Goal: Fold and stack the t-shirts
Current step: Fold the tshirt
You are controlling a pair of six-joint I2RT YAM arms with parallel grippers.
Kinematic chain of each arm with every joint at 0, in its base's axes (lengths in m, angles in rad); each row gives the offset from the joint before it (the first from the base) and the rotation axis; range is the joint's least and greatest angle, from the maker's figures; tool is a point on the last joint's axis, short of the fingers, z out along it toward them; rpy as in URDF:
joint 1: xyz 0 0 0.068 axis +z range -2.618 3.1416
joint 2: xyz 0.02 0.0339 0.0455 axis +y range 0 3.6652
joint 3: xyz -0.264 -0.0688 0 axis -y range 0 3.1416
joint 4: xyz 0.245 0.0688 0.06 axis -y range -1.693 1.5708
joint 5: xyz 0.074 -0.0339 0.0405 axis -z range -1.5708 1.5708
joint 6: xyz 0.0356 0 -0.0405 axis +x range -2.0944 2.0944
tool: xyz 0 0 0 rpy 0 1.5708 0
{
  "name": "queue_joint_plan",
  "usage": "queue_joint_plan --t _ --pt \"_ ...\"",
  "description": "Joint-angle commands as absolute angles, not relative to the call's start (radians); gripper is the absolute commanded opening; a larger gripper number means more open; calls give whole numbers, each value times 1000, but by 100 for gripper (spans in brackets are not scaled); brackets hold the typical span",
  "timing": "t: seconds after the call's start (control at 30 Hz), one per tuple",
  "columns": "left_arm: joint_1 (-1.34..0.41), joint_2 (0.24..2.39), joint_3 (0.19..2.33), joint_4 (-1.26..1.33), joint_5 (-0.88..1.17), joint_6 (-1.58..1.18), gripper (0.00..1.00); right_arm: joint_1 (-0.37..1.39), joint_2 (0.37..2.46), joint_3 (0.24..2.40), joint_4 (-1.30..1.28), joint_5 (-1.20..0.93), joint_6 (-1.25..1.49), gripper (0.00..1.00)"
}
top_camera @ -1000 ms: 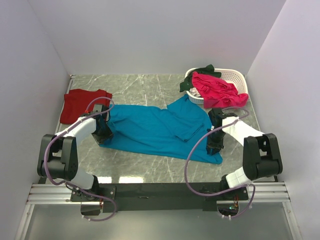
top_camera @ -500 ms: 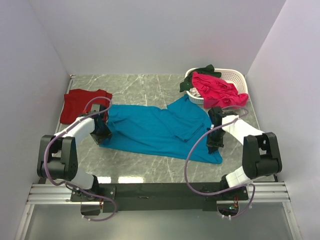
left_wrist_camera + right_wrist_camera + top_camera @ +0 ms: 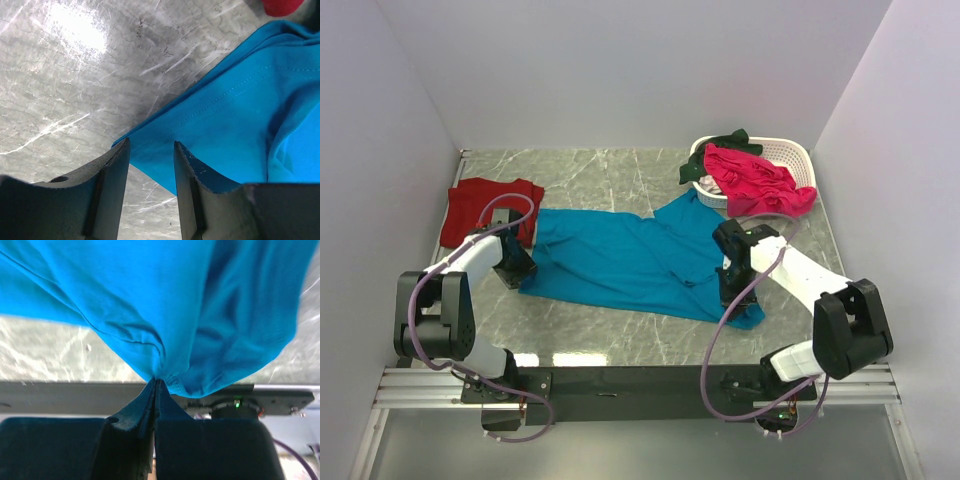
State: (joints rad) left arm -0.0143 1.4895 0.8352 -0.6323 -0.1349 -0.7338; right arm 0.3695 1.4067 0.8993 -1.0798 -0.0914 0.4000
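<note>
Top external gives us the table (image 3: 620, 170), and the teal shirt (image 3: 620, 265) lies across its centre, mostly flat but rumpled, with one sleeve reaching toward 1 o'clock. We judge it not yet folded. At 10 o'clock the red shirt (image 3: 480, 205) sits as a compact rectangle, which we take for the one finished fold and the base of the stack. At 2 o'clock the basket (image 3: 790, 152) holds the pink shirt (image 3: 755, 180), spilling over the rim, and the green shirt (image 3: 720, 145), both crumpled. So we reckon one of four is done, one is in hand and two are waiting. The right claw (image 3: 728, 293), at the teal shirt's 4 o'clock corner, is pressed together on a pinch of that cloth, as the right wrist view shows plainly. The left claw (image 3: 518, 272), at the shirt's 9 o'clock edge, stands spread, its fingers (image 3: 117, 165) straddling the hem without gripping it.
</note>
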Motion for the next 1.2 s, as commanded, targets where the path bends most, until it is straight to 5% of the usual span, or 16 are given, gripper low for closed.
queue_joint_plan --t 0.0,1.03,1.17 --pt "-8 1491 841 -612 -121 -716 46 406 1379 950 -1193 -69 426 0" --pt "-35 1532 798 -558 -97 -808 30 405 1528 982 -1223 87 499 0" --pt "-35 1480 776 -548 -112 -807 21 405 1539 979 -1210 80 494 0"
